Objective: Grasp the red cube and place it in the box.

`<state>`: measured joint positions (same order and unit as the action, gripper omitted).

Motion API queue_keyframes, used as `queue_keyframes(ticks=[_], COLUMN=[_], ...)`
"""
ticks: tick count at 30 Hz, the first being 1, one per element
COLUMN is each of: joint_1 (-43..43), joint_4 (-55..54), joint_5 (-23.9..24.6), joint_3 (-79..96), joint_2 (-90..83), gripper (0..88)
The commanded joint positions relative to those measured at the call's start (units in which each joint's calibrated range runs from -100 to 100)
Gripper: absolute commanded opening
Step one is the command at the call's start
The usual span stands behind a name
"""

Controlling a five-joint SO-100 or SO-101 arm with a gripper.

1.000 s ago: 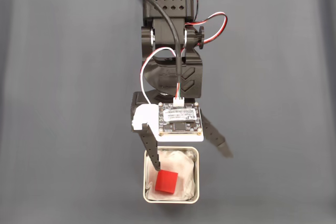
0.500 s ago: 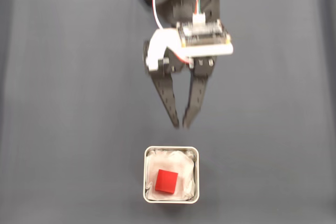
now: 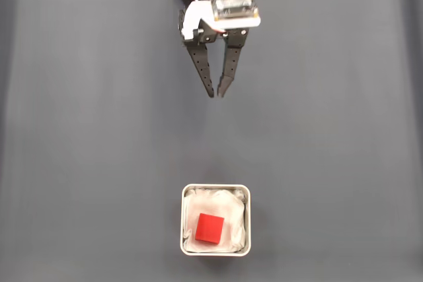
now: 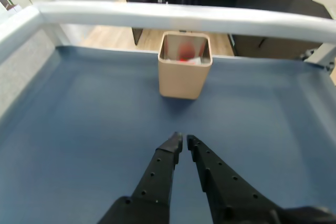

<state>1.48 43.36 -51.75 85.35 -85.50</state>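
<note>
Fingers (image 3: 217,94) nearly closed, empty, far from box (image 3: 216,189); red cube (image 3: 210,228) inside, slightly skewed.

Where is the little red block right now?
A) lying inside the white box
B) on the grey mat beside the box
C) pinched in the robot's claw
A: the red cube rests on the lining inside the box, far from the empty gripper.

Red cube (image 3: 210,228): matte, smooth faces. Box (image 3: 216,189): thin glossy rim, crumpled white soft lining; smooth tan outer wall in the wrist view. Gripper (image 3: 217,93): matte black perforated plastic fingers. Table (image 3: 92,150): matte dark grey mat.
</note>
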Motion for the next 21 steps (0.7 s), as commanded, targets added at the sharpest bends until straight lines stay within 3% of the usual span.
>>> queue_keyframes(ticks=[1,12,21], joint_1=[-0.4,0.1,-0.3], joint_4=[5.5,29.7,32.1], joint_5=[0.5,4.1,5.0], joint_3=[7.2,14.5,14.5], joint_2=[-6.3,-14.4,-14.4], gripper=[0.0,0.0,0.0])
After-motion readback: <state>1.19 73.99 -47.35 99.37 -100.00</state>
